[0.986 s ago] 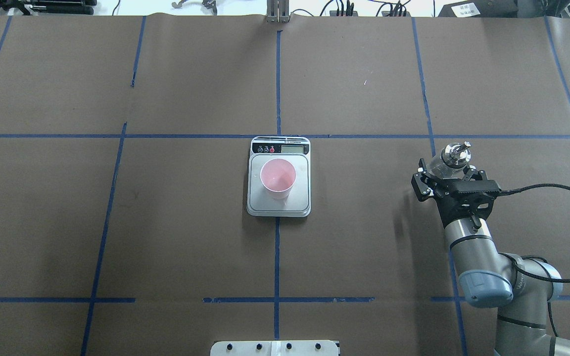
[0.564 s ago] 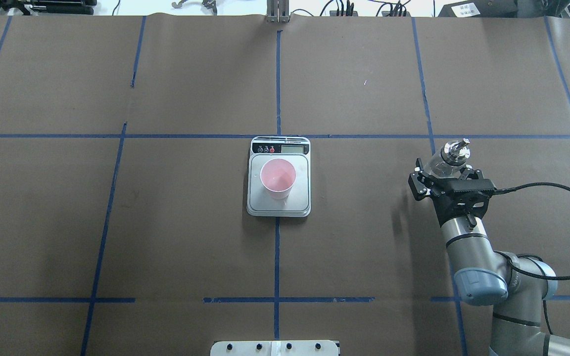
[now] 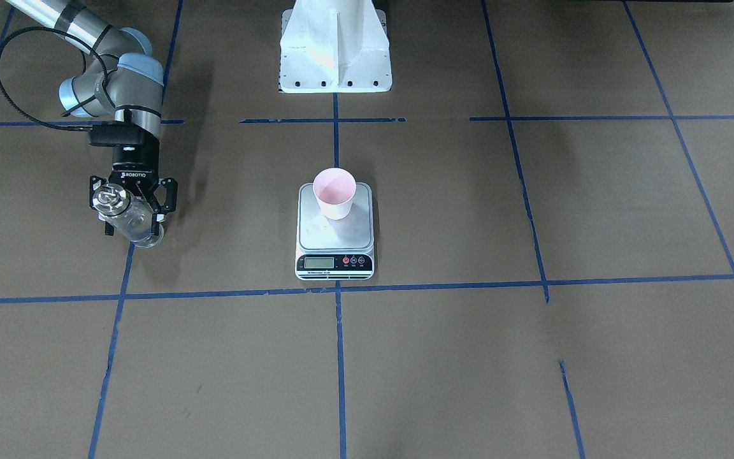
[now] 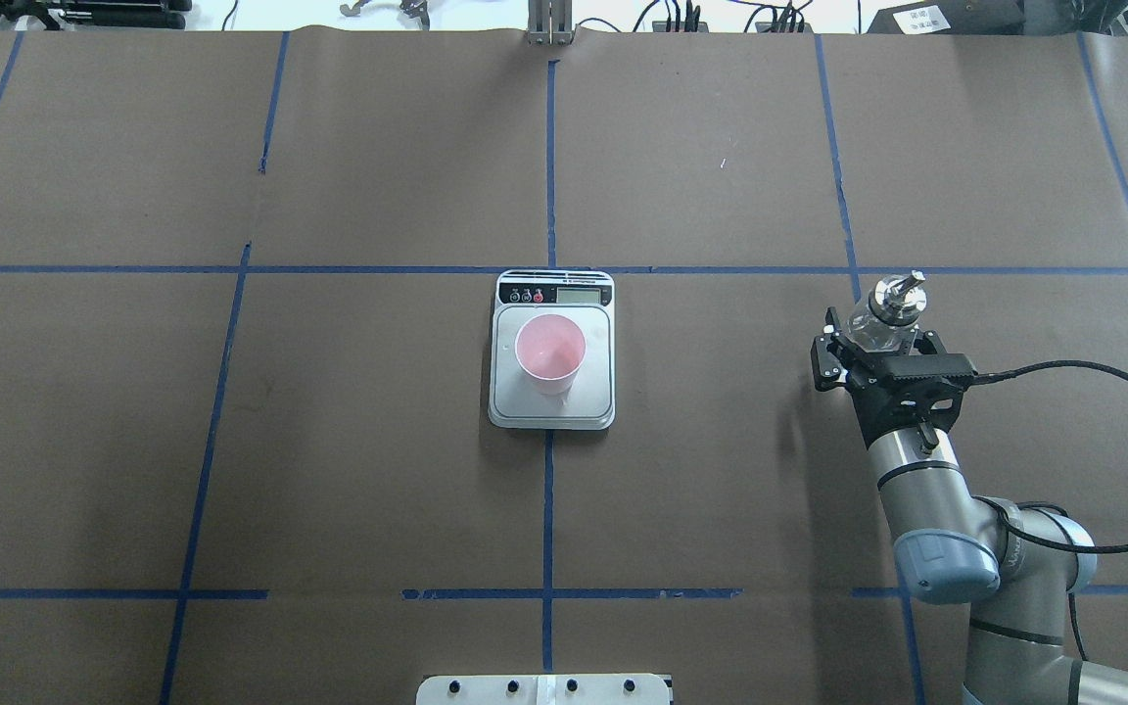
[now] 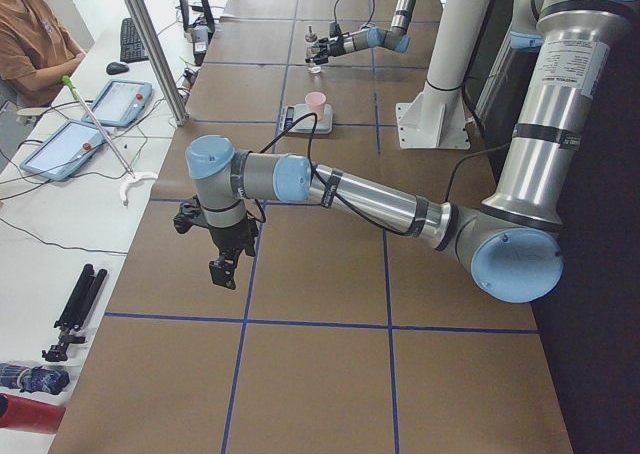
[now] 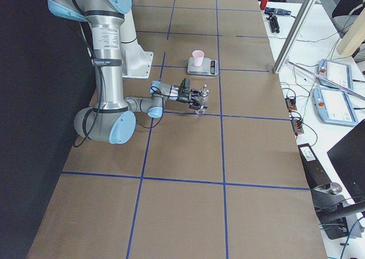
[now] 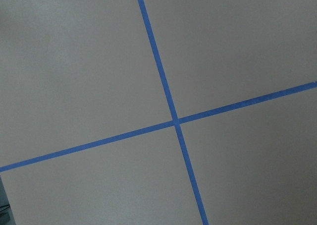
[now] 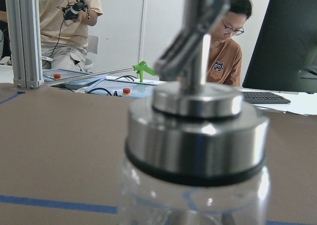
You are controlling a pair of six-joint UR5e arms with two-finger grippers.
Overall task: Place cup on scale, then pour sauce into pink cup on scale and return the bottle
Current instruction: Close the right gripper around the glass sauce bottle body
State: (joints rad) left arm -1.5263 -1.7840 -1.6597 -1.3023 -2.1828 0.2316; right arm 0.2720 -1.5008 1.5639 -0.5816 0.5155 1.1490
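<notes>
The pink cup (image 4: 549,352) stands upright on the silver scale (image 4: 599,394) at the table's middle, also seen as the cup (image 3: 335,191) on the scale (image 3: 316,237). Far to the right, my right gripper (image 4: 879,341) is closing on the clear glass bottle (image 4: 875,327), which is upright and low over the table. Its silver spout cap (image 8: 195,111) fills the right wrist view. The sauce is too clear to make out in the bottle (image 3: 132,224) or the cup. My left gripper (image 5: 225,264) hangs over the table's left end, and it is open.
The white robot pedestal (image 3: 335,44) stands at the near edge behind the scale. Blue tape lines (image 7: 173,122) grid the brown table. A side table with tablets (image 5: 70,144) and seated people (image 8: 225,41) lies beyond the far edge.
My right gripper has stayed nearly in place around the bottle. The cup and the scale have not moved.
</notes>
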